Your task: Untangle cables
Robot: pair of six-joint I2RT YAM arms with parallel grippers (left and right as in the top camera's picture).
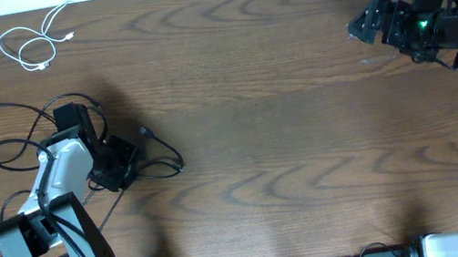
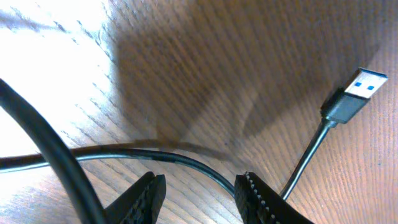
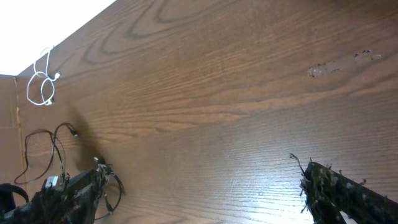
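Logging the black cables (image 1: 161,150) first: they lie in loose loops on the left side of the table (image 1: 286,138), spreading around and under the left arm (image 1: 61,173). Some loops run out toward the left edge. One smaller loop bulges to the right, just beside the left gripper (image 1: 120,169).

In the left wrist view I see a thin black strand (image 2: 124,152) crossing the wood and curving down between the fingertips (image 2: 144,198). The left gripper (image 2: 199,194) is spread, and the strand sits in the gap with nothing pinched. A thicker black cord (image 2: 53,149) sweeps across the left of that view. A USB plug (image 2: 356,94) with a blue insert lies flat on the table to the right, and its lead runs down past the right-hand fingertip.

The white cable (image 1: 35,41) is coiled by itself near the far left corner, well apart from the black tangle. It also shows in the right wrist view (image 3: 40,84), with the black loops (image 3: 43,146) below it.

The right gripper (image 1: 369,23) hovers over bare wood at the far right, well away from every cable. Its jaws are spread wide and hold nothing. I also note a pale smear (image 3: 342,62) on the table in the right wrist view.
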